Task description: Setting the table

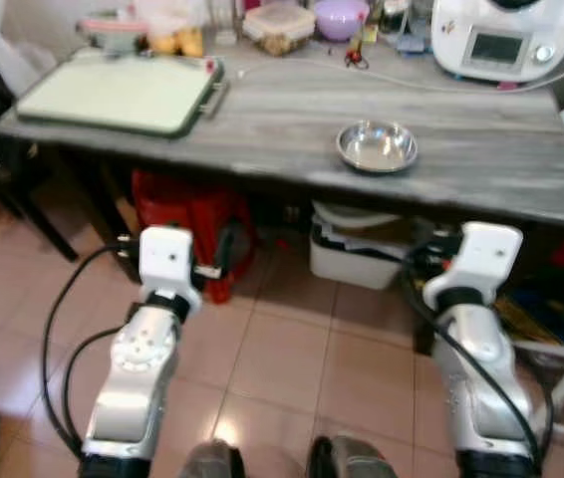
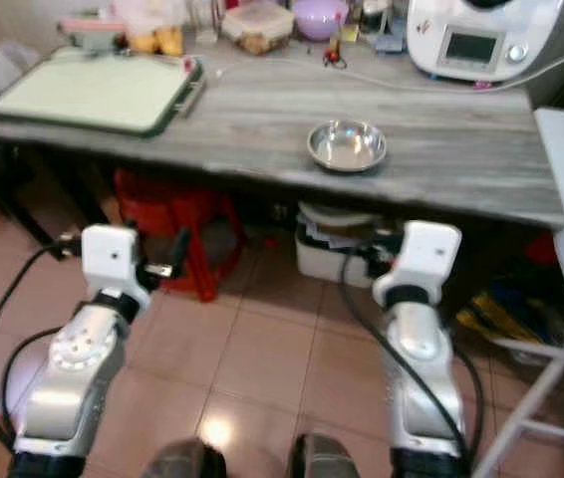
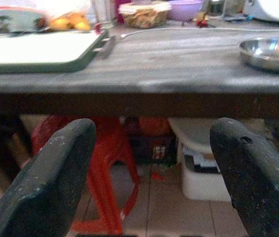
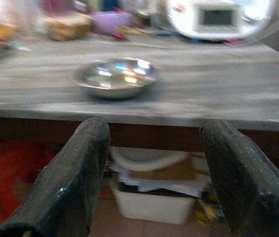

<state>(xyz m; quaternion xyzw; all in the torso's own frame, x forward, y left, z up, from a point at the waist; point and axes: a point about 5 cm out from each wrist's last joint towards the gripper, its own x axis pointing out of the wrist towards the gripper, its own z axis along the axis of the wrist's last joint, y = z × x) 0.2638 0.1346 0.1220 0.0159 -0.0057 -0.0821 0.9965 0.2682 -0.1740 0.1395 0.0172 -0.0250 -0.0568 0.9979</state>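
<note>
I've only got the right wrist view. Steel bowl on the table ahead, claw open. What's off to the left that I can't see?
Observer: A green tray lies at the table's far left end, with nothing on it.
Operator: Where's the left claw?
Observer: The left claw is open too, held in front of the table edge, facing the red stool underneath.
Operator: And my right claw relative to the bowl?
Observer: From the head camera, the right claw is also in front of the table, slightly right of the steel bowl, which sits near the front edge.
</note>
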